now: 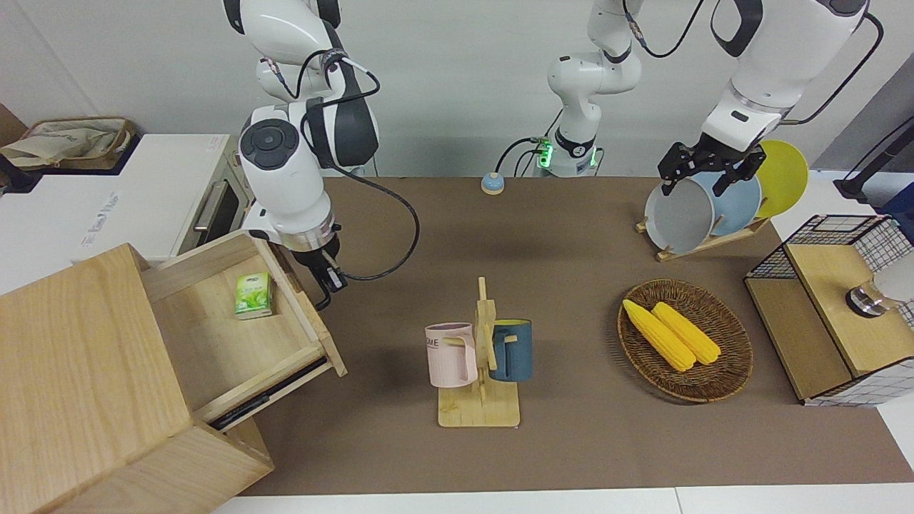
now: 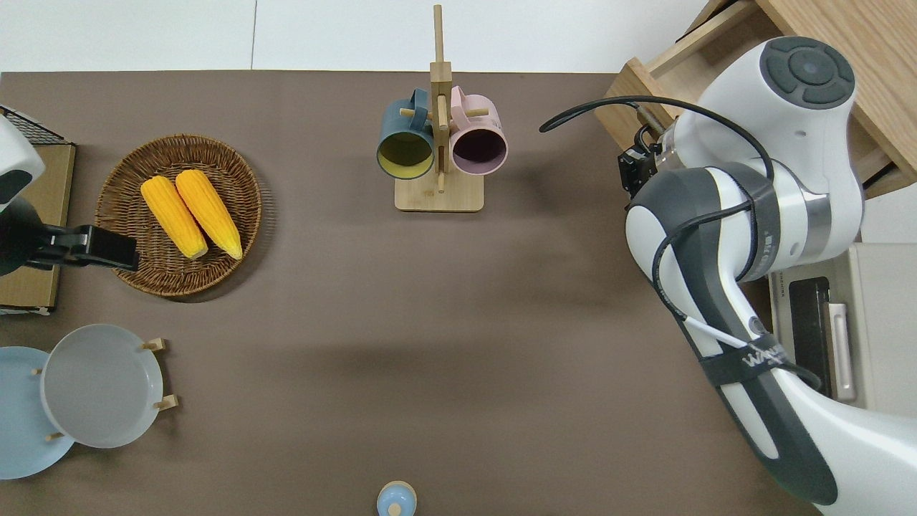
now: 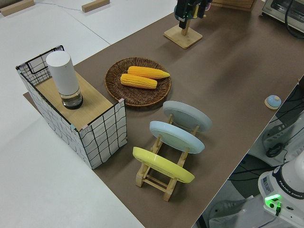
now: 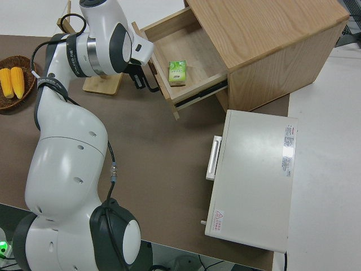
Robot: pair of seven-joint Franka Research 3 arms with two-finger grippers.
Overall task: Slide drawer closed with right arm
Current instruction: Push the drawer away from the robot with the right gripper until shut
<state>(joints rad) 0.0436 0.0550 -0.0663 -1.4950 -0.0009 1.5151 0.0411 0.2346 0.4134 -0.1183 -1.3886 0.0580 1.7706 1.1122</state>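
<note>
Overhead view showed the brown table (image 2: 444, 344) under everything, with the pale wooden cabinet (image 1: 78, 385) sitting at its right arm's end, toward 1 o'clock in that view. From the cabinet, the drawer (image 1: 243, 335) stood partly pulled out, angled toward the table's middle, its front panel (image 4: 159, 73) facing the mug rack. A small green carton (image 4: 177, 72) lay flat on the drawer floor, close to the front panel.

The right arm (image 2: 745, 236) reached in from 5 o'clock and bent over the drawer's front corner. Its black right gripper (image 1: 325, 282) pointed down just beside the front panel, at the black loop handle (image 4: 151, 79); whether the fingers were apart or together could not be told, nor whether they touched the handle.

A white toaster oven (image 4: 254, 180) sat nearer to the robots than the cabinet. At 12 o'clock in the overhead view stood the wooden mug rack (image 2: 438, 143) with a blue mug (image 2: 405, 147) and a pink mug (image 2: 478, 143) hanging on it. At 9 o'clock lay the wicker basket (image 2: 129, 215) holding two corn cobs (image 2: 190, 213).

The left arm was parked, and the left gripper (image 1: 703, 168) hung with its fingers spread.
</note>
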